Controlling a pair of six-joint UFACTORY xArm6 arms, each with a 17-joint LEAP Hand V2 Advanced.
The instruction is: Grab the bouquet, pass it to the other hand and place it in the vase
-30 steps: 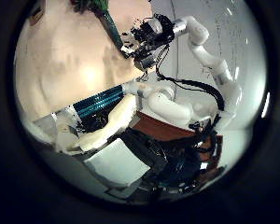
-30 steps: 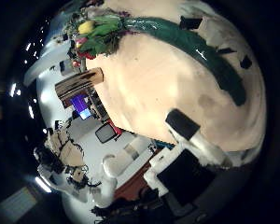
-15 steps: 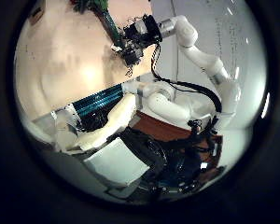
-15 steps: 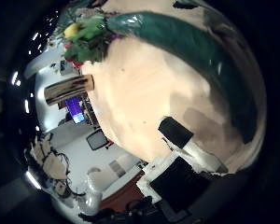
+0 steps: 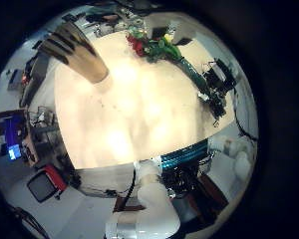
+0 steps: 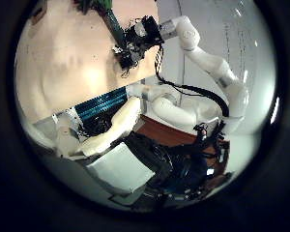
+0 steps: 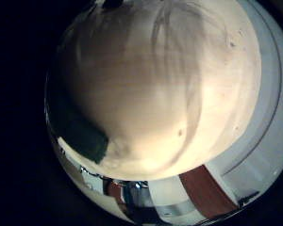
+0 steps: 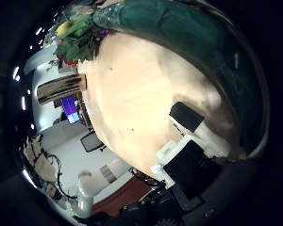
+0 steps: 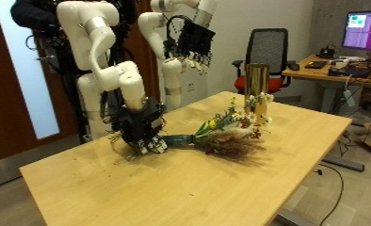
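Note:
The bouquet [image 9: 226, 128], with yellow, red and white flowers and a long dark green wrapped stem [image 9: 182, 141], lies on the wooden table [image 9: 235, 188]. A tall golden vase [image 9: 256, 90] stands upright just behind the flowers. My right hand [image 9: 140, 128] is low over the table at the stem's end, fingers pointing down and relaxed, touching or nearly touching the stem. The stem [image 8: 179, 33] fills much of the right thumb side view. My left hand [image 9: 192, 42] hangs high above the table, open and holding nothing. From it I see the vase [image 5: 77, 52], the bouquet [image 5: 155, 46] and the right hand [image 6: 135, 43].
A black office chair [image 9: 271, 47] and a desk with a monitor [image 9: 365, 33] stand beyond the table's far side. The table's edge runs close behind the right hand.
The right hand has come down onto the stem's end; the stem has grown much larger in its thumb side view. The left hand's view has stayed the same.

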